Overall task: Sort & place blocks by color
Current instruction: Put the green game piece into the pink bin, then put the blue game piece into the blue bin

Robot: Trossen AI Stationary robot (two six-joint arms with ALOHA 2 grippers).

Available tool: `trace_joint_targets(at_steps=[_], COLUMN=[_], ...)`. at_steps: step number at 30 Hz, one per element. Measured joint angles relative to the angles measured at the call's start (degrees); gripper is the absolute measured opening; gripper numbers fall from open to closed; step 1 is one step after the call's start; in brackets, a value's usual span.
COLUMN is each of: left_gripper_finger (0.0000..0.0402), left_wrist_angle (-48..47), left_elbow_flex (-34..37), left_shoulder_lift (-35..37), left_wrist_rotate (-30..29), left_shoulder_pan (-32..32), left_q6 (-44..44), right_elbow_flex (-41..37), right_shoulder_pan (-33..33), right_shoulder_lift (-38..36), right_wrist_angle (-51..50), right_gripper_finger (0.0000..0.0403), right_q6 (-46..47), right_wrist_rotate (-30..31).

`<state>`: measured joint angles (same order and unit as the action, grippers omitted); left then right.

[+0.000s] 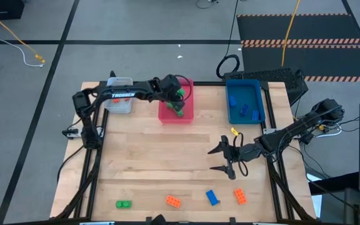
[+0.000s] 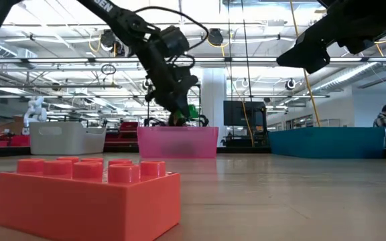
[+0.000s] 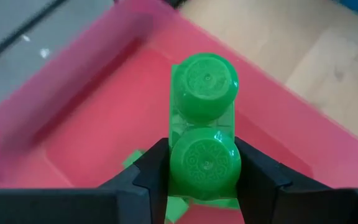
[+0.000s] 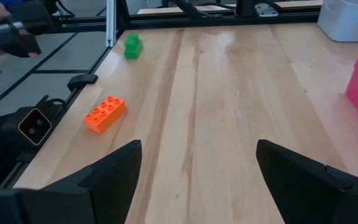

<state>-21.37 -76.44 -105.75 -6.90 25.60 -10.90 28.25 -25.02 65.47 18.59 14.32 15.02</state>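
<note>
Left claw [image 3: 204, 180]: clenched on a green block [image 3: 204, 118], the two dark fingers pressing its sides; the block's round studs face the wrist camera.
Left claw, place: upper centre of the high view, over the pink tray [image 1: 166, 114]; in the low view it hangs just above that tray's rim.
Pink tray contents: more green pieces lie on its floor beneath the held block; how many cannot be told, since the claw hides most of them.
Right claw [image 1: 225, 159]: released, fingers spread wide and empty, right of centre in the high view, above bare table [image 1: 155, 156].
Right arm pose: reaching in from the right edge, wrist pointed toward the lower left of the frame.
Blue tray [image 1: 259, 103]: upper right of the high view; several blue blocks [image 1: 244, 110] already lie in it.
Grey tray [image 1: 120, 104]: upper left, partly under the left arm; orange pieces are visible in it.
Left to sort: along the lower edge of the high view, a green block on the table [image 1: 124, 204], an orange block [image 1: 173, 200], a blue block [image 1: 212, 197] and a second orange block [image 1: 240, 197].
Progress: judged past halfway; green drop pending, four blocks outstanding.
</note>
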Motion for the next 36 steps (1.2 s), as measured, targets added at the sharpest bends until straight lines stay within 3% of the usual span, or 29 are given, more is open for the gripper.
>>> trace_joint_targets(at_steps=[4, 14, 22, 27, 36], left_gripper_finger=[0.0159, 0.0248, 0.0272, 0.0273, 0.0273], left_wrist_angle=[0.45, 0.48, 0.08, -1.29, -6.21], left_elbow_flex=[0.0, 0.0, 0.0, 0.0, 0.01], left_shoulder_lift=[-0.5, -0.48, 0.04, 0.06, 0.06], left_wrist_rotate=[1.58, 1.87, 9.5, 13.75, 11.07], left_shoulder_pan=[0.16, 0.06, -1.64, -6.43, -22.84], left_q6=[0.01, 0.07, 0.22, 2.63, 13.58], right_elbow_flex=[0.0, 0.0, 0.0, 0.0, -0.02], right_shoulder_pan=[0.0, 0.04, 0.04, 0.04, 0.02], right_shoulder_lift=[0.0, 0.0, 0.0, 0.0, -0.53], right_wrist_angle=[-0.02, 0.0, -0.08, -0.77, -11.08], right_gripper_finger=[0.0313, 0.0313, 0.0313, 0.0313, 0.0313], right_q6=[-0.28, -0.42, -0.27, -0.03, 7.23], right_wrist_rotate=[0.01, 0.0, -0.01, -0.03, 0.1])
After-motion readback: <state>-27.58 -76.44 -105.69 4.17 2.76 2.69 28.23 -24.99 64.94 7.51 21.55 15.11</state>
